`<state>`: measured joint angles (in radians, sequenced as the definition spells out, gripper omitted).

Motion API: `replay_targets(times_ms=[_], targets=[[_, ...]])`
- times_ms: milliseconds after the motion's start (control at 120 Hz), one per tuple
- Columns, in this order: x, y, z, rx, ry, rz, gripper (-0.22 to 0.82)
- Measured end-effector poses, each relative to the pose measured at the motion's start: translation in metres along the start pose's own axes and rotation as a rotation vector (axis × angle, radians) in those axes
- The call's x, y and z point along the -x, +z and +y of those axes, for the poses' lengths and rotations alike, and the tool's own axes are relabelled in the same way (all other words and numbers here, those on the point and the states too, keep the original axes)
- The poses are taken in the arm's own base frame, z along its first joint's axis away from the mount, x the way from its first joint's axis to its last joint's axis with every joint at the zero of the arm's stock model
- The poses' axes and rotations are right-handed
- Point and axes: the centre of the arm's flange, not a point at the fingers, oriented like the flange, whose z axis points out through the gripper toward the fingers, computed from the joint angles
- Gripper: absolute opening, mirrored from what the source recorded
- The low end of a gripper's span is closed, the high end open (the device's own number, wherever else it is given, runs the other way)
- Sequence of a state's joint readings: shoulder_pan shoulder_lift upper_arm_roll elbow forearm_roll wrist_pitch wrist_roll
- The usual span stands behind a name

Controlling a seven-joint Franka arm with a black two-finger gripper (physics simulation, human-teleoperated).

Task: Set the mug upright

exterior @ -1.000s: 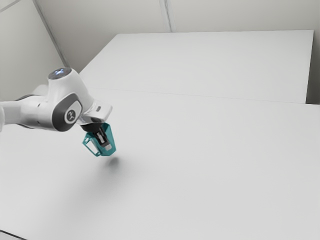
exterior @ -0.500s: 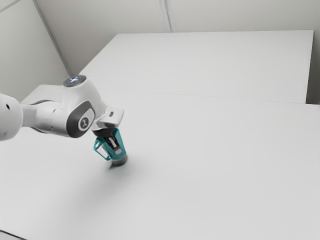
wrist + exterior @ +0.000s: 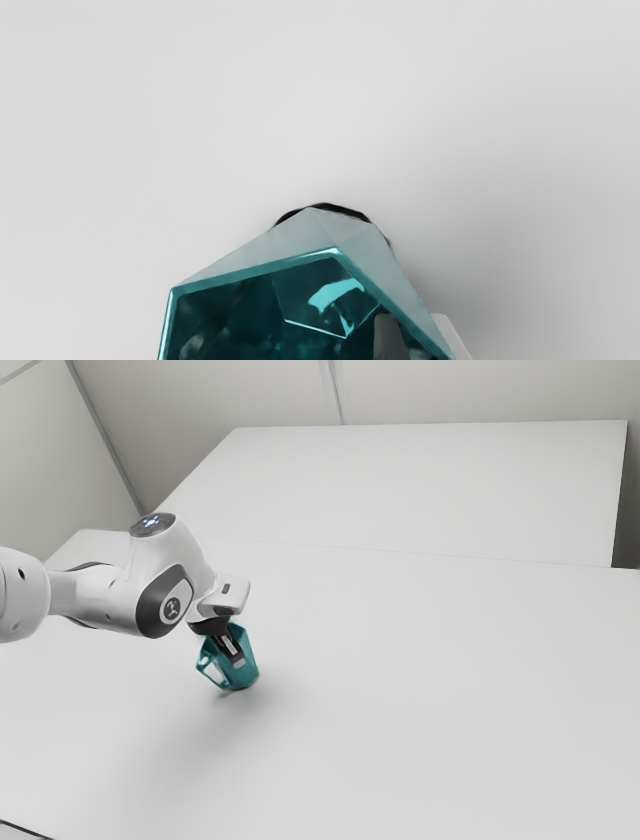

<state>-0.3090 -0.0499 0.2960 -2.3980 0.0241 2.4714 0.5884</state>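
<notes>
Pale grey walls (image 3: 230, 395) stand behind the work area. The broad, flat, white table (image 3: 450, 710) extends across the exterior view; a thin, straight seam crosses its surface. The white jointed robot arm (image 3: 95, 598), with dark grey joint covers, enters from the exterior view's left and reaches over the table. Its end is angled downward and carries the black two-finger gripper (image 3: 238, 661).

The teal, faceted, open-topped mug (image 3: 250, 668) is located directly below the arm's end, at the table surface, in the exterior view's left half. Orientation: rim uppermost, base lowermost. Whether the base sits fully flat cannot be determined. The angular teal loop handle (image 3: 207, 665) projects toward the exterior view's left.

Finger state: closed on the mug wall. In the wrist view, one of the grey fingers (image 3: 389, 337) is inside the mug opening and the other is outside, with the wall clamped between them. The wrist view also shows the polygonal rim, the dark teal interior and, past the base end, a narrow black band (image 3: 345, 207). A soft grey shadow (image 3: 215, 725) lies on the table around the mug.
</notes>
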Motion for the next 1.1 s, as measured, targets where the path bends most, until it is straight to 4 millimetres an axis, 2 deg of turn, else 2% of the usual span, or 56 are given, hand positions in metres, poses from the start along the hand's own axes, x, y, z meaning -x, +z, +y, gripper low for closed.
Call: replay_targets(times_ms=[275, 433, 833, 1100], targets=[[0.0, -0.001, 0.0, 0.004, -0.01, -0.001, 0.09], [0.0, -0.003, 0.0, 0.005, -0.015, 0.002, 0.15], [0.002, -0.019, -0.005, -0.004, -0.032, 0.024, 0.22], [-0.005, -0.047, 0.0, -0.008, -0.026, 0.056, 0.24]])
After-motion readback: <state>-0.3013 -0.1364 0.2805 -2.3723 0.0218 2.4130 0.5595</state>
